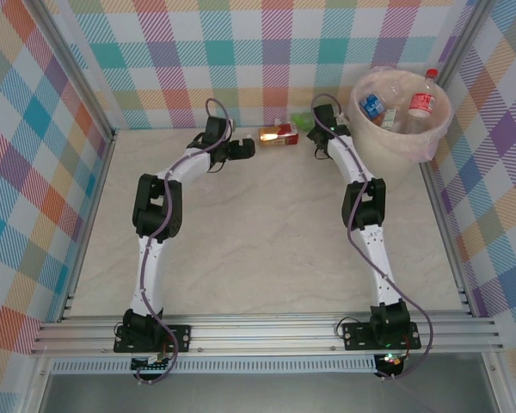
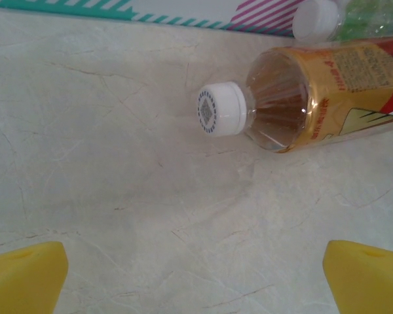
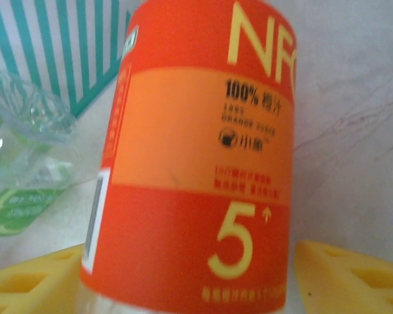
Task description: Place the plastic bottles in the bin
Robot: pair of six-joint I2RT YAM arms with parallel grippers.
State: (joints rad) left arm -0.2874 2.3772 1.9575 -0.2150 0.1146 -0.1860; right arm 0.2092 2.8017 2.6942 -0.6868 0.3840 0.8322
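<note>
Right gripper (image 3: 190,281) has its yellow pads (image 3: 347,275) either side of the orange-labelled bottle (image 3: 196,163), which lies on the table (image 1: 258,258) close to the bin (image 1: 394,148). Can't tell if it's actually clamped yet. Left gripper (image 2: 196,275) gapes wide, holding nothing. My worry: that label looks slick and round, so a weak squeeze could let it slip on the lift, or bump the green-label bottle (image 3: 19,203) just beside it
</note>
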